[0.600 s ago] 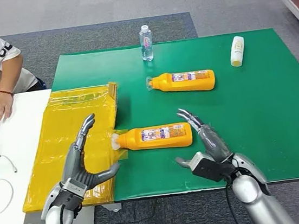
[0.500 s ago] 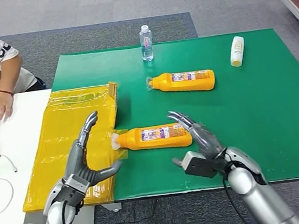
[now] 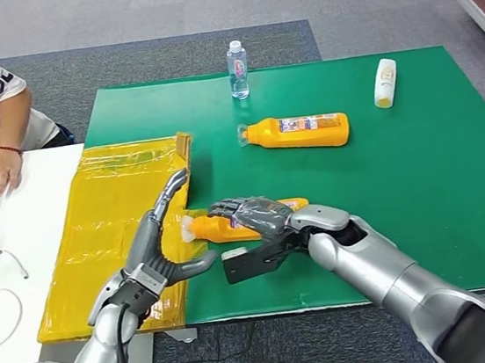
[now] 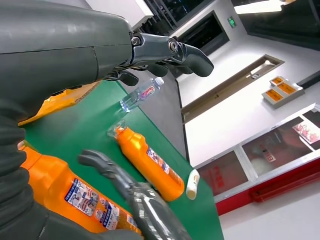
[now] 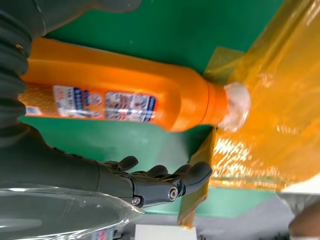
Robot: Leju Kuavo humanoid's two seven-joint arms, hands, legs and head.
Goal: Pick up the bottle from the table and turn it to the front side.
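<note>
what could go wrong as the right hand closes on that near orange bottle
1. The right hand arches over the near orange bottle, fingers spread; an off-centre squeeze could roll it across the green mat.
2. Its capped neck lies on the yellow plastic sheet, which may drag or snag on lifting.
3. The open left hand sits near the cap, so the hands could collide.

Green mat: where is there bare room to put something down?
The green mat is bare right of the far orange bottle, below the small white bottle. Crowded near its left edge: both hands, the near orange bottle, yellow bags.
</note>
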